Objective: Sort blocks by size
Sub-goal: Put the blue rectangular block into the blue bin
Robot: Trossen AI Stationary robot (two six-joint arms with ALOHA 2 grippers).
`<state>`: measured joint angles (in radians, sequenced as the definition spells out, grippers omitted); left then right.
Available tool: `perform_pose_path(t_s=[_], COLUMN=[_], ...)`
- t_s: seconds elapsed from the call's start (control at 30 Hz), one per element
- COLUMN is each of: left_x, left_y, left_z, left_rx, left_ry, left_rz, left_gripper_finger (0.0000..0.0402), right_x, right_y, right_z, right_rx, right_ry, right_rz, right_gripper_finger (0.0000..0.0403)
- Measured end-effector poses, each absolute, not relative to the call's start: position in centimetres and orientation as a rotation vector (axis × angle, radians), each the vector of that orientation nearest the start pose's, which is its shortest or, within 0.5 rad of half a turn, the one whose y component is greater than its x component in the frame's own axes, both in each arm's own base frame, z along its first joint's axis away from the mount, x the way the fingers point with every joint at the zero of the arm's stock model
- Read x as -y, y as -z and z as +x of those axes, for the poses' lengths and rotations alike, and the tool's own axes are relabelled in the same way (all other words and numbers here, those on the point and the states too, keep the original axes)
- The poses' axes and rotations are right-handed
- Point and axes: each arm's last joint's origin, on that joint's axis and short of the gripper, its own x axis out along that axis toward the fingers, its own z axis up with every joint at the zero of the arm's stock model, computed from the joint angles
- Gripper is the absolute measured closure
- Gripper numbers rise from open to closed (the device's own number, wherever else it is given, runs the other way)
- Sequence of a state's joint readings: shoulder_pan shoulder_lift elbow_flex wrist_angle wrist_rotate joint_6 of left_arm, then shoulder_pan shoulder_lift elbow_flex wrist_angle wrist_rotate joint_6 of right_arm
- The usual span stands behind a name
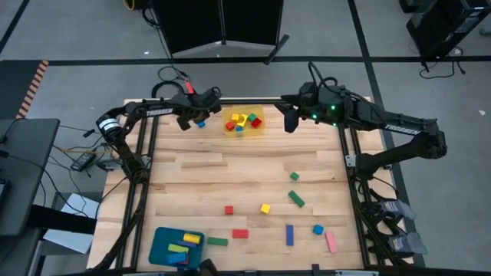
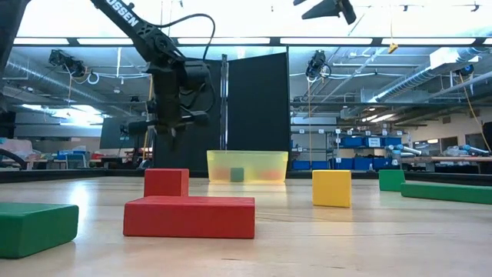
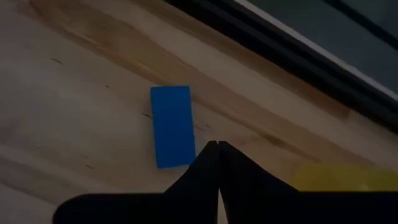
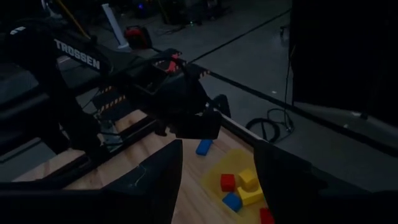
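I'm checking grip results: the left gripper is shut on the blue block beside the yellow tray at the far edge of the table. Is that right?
Not quite. The left gripper is shut, but on nothing: the left wrist view shows the blue block lying flat on the table beside its closed fingertips, not between them. The rest holds: it lies by the yellow tray at the far edge.

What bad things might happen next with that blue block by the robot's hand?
1. The left gripper is shut and holds nothing; the blue block lies on the table beside it, outside the yellow tray. It may stay unsorted.
2. The block lies near the table's far edge, so a nudge might push it off.
3. The right gripper hangs close by, so the arms could bump.
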<state>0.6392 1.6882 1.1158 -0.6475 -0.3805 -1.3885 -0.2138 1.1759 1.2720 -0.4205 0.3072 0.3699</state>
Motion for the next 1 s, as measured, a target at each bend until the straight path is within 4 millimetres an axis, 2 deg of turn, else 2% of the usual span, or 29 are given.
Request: perform_pose_path(t_s=[0.2,0.37,0.57,0.7,0.87,1.0], left_x=[-19.4,-18.8,-18.7,-18.9,-18.7,-18.7], left_y=[-19.4,-19.2,-19.1,-18.7,-17.1,-16.5], left_z=[25.4,25.4,25.3,25.6,26.0,26.3], left_rx=[-0.434,-0.476,-0.432,-0.417,-0.486,-0.475], left_ry=[-1.639,-1.651,-1.706,-1.699,-1.715,-1.723], left_rz=[-1.236,-1.263,-1.297,-1.314,-1.432,-1.449], left_gripper_finger=[0.0367,0.0302,0.0209,0.0160,0.0120,0.0105], right_x=[6.0,6.0,5.8,5.8,5.7,5.7], right_y=[-40.0,-40.0,-40.0,-40.0,-40.0,-40.0], right_z=[24.0,24.0,24.1,24.1,24.1,24.0], right_rx=[-0.234,-0.241,-0.255,-0.263,-0.266,-0.268], right_ry=[0.545,0.518,0.466,0.440,0.432,0.412], right_rz=[0.343,0.339,0.324,0.309,0.294,0.295], right_gripper_finger=[0.0194,0.0194,0.0194,0.0194,0.0194,0.0194])
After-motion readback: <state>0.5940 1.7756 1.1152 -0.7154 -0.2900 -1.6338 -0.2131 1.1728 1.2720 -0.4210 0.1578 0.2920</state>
